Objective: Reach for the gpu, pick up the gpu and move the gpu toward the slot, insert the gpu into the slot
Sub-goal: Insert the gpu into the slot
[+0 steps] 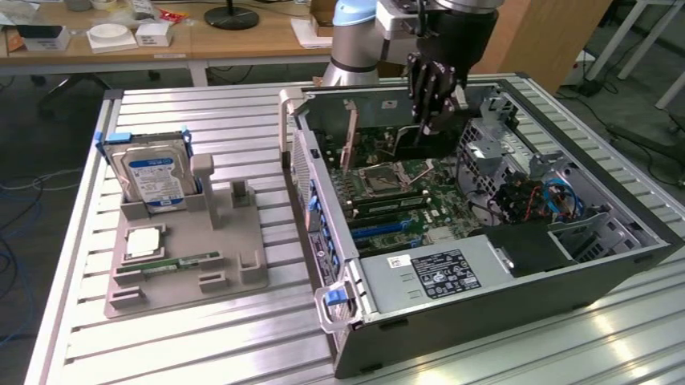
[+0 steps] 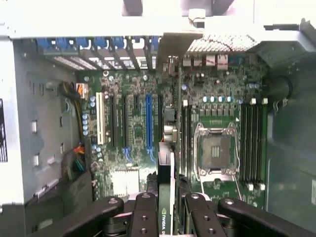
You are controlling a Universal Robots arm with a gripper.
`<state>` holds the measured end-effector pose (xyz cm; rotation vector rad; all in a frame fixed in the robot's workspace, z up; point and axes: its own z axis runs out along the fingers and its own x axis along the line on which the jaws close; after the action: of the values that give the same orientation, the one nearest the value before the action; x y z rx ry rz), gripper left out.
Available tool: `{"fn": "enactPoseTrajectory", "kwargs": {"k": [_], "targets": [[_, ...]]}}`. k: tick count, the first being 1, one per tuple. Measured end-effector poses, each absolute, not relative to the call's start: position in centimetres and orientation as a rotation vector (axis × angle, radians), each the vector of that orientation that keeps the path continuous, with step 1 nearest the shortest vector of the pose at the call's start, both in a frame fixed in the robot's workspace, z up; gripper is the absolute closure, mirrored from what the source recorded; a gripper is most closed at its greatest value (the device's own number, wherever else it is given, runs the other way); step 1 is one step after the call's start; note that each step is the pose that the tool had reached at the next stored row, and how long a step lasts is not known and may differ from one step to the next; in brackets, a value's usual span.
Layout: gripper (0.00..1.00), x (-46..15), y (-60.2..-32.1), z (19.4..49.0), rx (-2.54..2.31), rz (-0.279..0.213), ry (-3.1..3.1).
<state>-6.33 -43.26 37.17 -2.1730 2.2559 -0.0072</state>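
Blue-labelled hard drive (image 1: 153,172) upright in grey fixture (image 1: 230,241); memory stick (image 1: 184,262) lying flat there. Silver processor socket (image 2: 216,150) inside open case (image 1: 514,309).

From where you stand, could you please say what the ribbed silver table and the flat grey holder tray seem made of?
Ribbed silver table: likely aluminium, satin finish; grooved slats catch bright glare.
Flat grey holder tray: probably plastic, matte; even dull grey, no shine.

You have 2 cameras: the exterior one stands back and high, facing obliquely down over the table (image 1: 192,337) at the whole open computer case (image 1: 514,297), while the wrist one looks past the gripper (image 2: 167,207) straight down into it from close, both sharing the motherboard (image 1: 444,196).
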Motion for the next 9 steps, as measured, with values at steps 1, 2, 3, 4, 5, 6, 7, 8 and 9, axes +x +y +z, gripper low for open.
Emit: {"fn": "enactPoseTrajectory", "kwargs": {"k": [1,2,3,4,5,6,7,8,9], "targets": [[0.74,-6.33,-43.40,37.17,-2.174,-0.007,2.256],[0.74,-6.33,-43.44,37.15,-2.173,-0.008,2.256],[0.74,-6.33,-43.44,37.14,-2.173,-0.008,2.256],[0.74,-6.33,-43.44,37.14,-2.173,-0.008,2.256],[0.74,-6.33,-43.44,37.14,-2.173,-0.008,2.256],[0.74,-6.33,-43.45,37.13,-2.173,-0.008,2.256],[0.74,-6.33,-43.45,37.14,-2.173,-0.008,2.256],[0.74,-6.33,-43.45,37.14,-2.173,-0.008,2.256],[0.74,-6.33,-43.45,37.13,-2.173,-0.008,2.256]]}}
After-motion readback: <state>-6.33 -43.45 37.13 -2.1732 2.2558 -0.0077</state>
